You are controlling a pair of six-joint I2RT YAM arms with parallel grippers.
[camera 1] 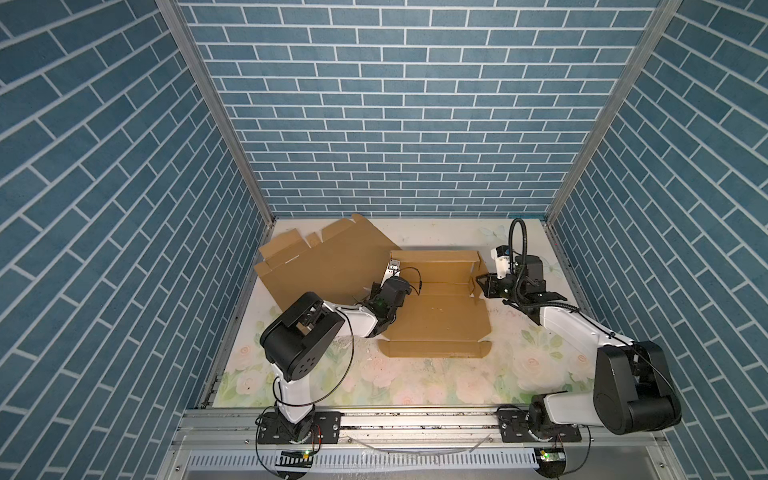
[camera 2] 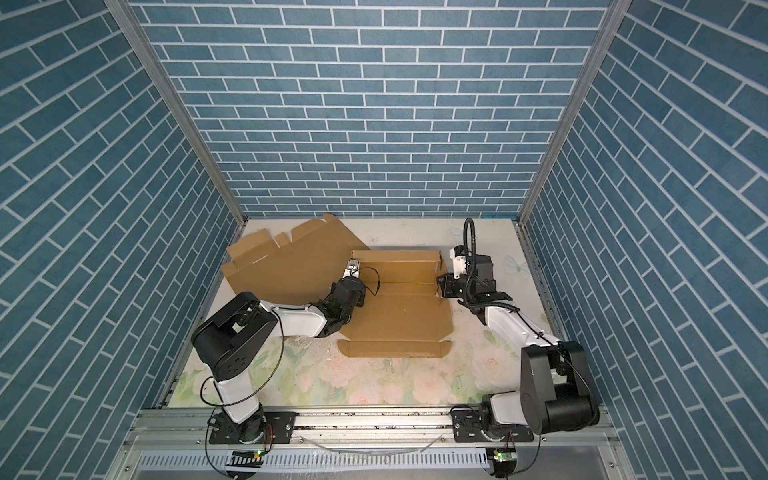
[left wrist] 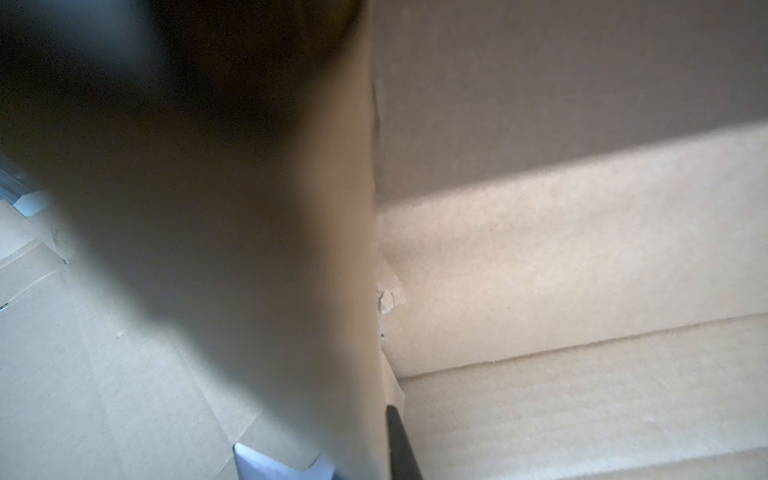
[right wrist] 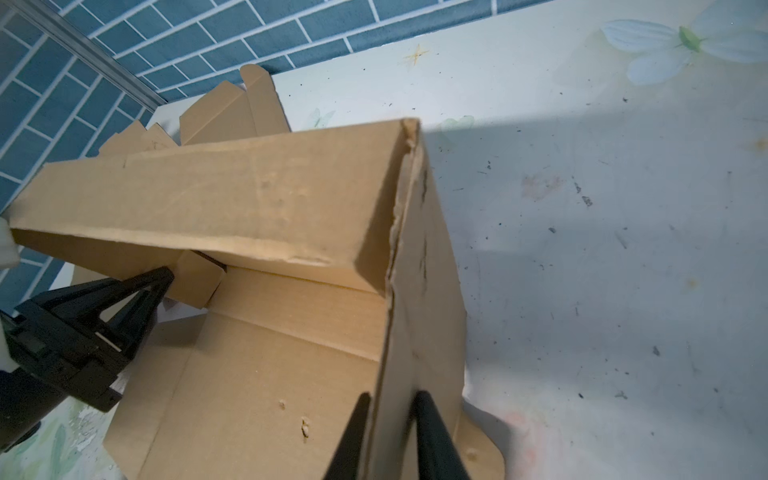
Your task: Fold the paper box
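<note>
In both top views, a brown corrugated cardboard box [camera 1: 436, 316] [camera 2: 399, 320], only partly folded, lies on the counter with the pale flower print [camera 1: 415, 382] [camera 2: 374, 382], about in the middle and a little nearer to the back edge. Its back wall stands up, and its front panel lies flat toward the front edge. A second flat brown cardboard sheet [camera 1: 328, 266] [camera 2: 291, 266] lies at the back left corner, and one of its edges reaches the box. The left end effector [camera 1: 397, 278] [camera 2: 356, 277] is at the back left corner of the box. The right end effector [camera 1: 478, 284] [camera 2: 439, 284] is at the right wall of the box.

In the left wrist view, almost everything is cardboard of the box [left wrist: 561, 270], and a blurred panel is very close to the lens. One dark finger [left wrist: 399, 440] is just beside this panel. The left end effector is clenched; if it pinches cardboard, I cannot tell.

In the right wrist view, the right end effector [right wrist: 392, 399] has one finger on each side of the upright right wall [right wrist: 428, 270]. Whether the fingers press it, I cannot tell. The left end effector [right wrist: 164, 278] touches a small flap under the folded back wall [right wrist: 270, 199].
</note>
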